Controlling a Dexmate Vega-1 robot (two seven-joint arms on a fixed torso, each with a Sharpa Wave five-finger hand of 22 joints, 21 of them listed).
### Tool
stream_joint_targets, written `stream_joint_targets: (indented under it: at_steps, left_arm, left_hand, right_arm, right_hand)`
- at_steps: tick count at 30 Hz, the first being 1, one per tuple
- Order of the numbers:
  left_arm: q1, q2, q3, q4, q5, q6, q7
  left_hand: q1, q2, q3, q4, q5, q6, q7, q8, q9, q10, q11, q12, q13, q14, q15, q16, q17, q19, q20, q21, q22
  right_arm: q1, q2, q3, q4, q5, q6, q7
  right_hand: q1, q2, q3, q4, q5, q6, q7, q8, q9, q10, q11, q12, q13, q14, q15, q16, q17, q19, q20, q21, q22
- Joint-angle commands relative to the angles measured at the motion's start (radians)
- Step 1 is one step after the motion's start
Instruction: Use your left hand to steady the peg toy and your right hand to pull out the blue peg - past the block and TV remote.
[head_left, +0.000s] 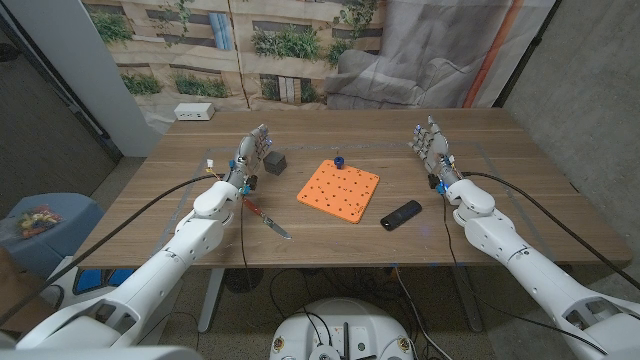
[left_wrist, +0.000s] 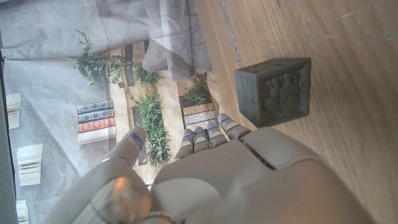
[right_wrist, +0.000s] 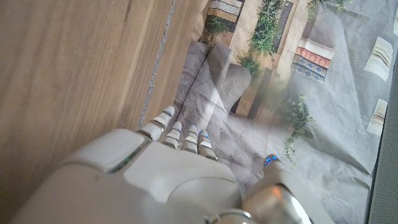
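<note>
- One orange peg toy (head_left: 338, 188) is seen on the worktop (head_left: 330, 235).
- One blue peg (head_left: 340, 160) is stuck in it, at the far edge.
- One dark grey block (head_left: 276, 160) is counted.
- One black TV remote (head_left: 401, 215) is counted.
- One red-handled tool (head_left: 264, 216), can't be told what exactly.
- One white power strip (head_left: 193, 112) at the far corner.
- Two robot hands: left hand (head_left: 251, 152), right hand (head_left: 430, 143).

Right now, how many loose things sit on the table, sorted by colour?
Orange: 1, peg toy
Blue: 1, blue peg standing in the toy
Dark grey: 1, block
Black: 1, TV remote
Red and silver: 1, small tool
White: 1, power strip
Total: 6
</note>
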Motion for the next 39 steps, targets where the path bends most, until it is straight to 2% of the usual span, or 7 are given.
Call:
stream_joint_targets:
  at_steps: [1, 8, 17, 23, 28, 39]
  left_arm:
    - [0.079, 0.062, -0.01, -0.177, 0.036, 0.084, 0.106]
    - [0.14, 0.116, -0.031, -0.304, 0.05, 0.148, 0.168]
    - [0.174, 0.191, -0.055, -0.411, 0.058, 0.232, 0.188]
    - [0.186, 0.21, -0.06, -0.441, 0.098, 0.234, 0.216]
    - [0.185, 0.272, -0.059, -0.484, 0.139, 0.282, 0.2]
    - [0.21, 0.347, -0.076, -0.552, 0.228, 0.309, 0.212]
  left_hand:
    - [0.011, 0.058, 0.008, -0.004, 0.006, 0.004, 0.002, 0.004, 0.002, 0.001, 0.004, 0.006, 0.002, -0.005, -0.002, 0.005, 0.004, 0.006, -0.06, 0.004, 0.004]
    - [0.013, 0.056, 0.008, -0.009, 0.006, 0.008, 0.002, 0.004, 0.002, 0.005, 0.001, 0.006, 0.002, 0.001, -0.003, 0.005, 0.004, 0.008, -0.059, 0.004, 0.004]
    - [0.016, 0.056, 0.01, -0.016, 0.005, 0.018, 0.0, 0.004, 0.002, 0.013, -0.004, 0.005, 0.002, 0.008, -0.004, 0.003, 0.004, 0.011, -0.058, 0.002, 0.004]
    - [0.021, 0.058, 0.013, -0.026, 0.005, 0.049, -0.007, 0.01, 0.002, 0.036, -0.012, 0.008, 0.002, 0.033, -0.012, 0.007, 0.005, 0.033, -0.053, 0.007, 0.004]
    - [0.024, 0.059, 0.015, -0.031, 0.005, 0.058, -0.011, 0.01, 0.003, 0.046, -0.018, 0.009, 0.002, 0.042, -0.019, 0.007, 0.005, 0.037, -0.054, 0.006, 0.004]
    - [0.038, 0.067, 0.027, -0.042, 0.005, 0.107, -0.024, 0.013, 0.004, 0.097, -0.029, 0.015, 0.003, 0.086, -0.039, 0.01, 0.006, 0.084, -0.058, 0.014, 0.004]
  right_arm:
    - [0.011, -0.001, -0.01, 0.026, -0.009, 0.019, 0.033]
    - [0.034, -0.001, -0.012, 0.058, -0.006, 0.022, 0.062]
    - [0.026, -0.015, -0.007, 0.042, -0.003, 0.01, 0.06]
    - [0.026, -0.01, -0.006, 0.048, -0.005, 0.019, 0.055]
    - [0.031, -0.004, -0.007, 0.06, -0.013, 0.032, 0.05]
    - [0.055, 0.018, -0.009, 0.111, -0.016, 0.06, 0.06]
  right_hand:
    - [0.006, -0.005, 0.007, 0.0, 0.006, 0.003, -0.009, 0.005, 0.005, 0.01, -0.002, 0.009, 0.002, -0.006, -0.005, 0.007, 0.002, 0.006, -0.006, 0.005, 0.002]
    - [0.009, -0.004, 0.007, 0.0, 0.007, 0.006, -0.008, 0.006, 0.005, 0.011, -0.001, 0.009, 0.001, -0.006, -0.01, 0.007, -0.001, 0.006, -0.01, 0.005, 0.002]
    - [0.013, -0.002, 0.009, -0.001, 0.008, 0.008, -0.008, 0.007, 0.005, 0.012, -0.002, 0.01, 0.001, -0.004, -0.012, 0.008, -0.006, 0.006, -0.011, 0.006, 0.002]
    - [0.016, 0.0, 0.01, -0.002, 0.009, 0.01, -0.009, 0.008, 0.005, 0.015, -0.001, 0.012, 0.0, -0.004, -0.013, 0.008, -0.009, 0.007, -0.012, 0.007, 0.002]
    - [0.017, 0.001, 0.011, -0.003, 0.01, 0.011, -0.009, 0.008, 0.005, 0.015, -0.001, 0.012, 0.0, -0.003, -0.013, 0.008, -0.01, 0.007, -0.012, 0.007, 0.002]
    - [0.021, 0.002, 0.012, -0.004, 0.011, 0.014, -0.008, 0.009, 0.004, 0.014, 0.001, 0.012, 0.0, 0.0, -0.009, 0.01, -0.016, 0.009, -0.013, 0.008, 0.002]
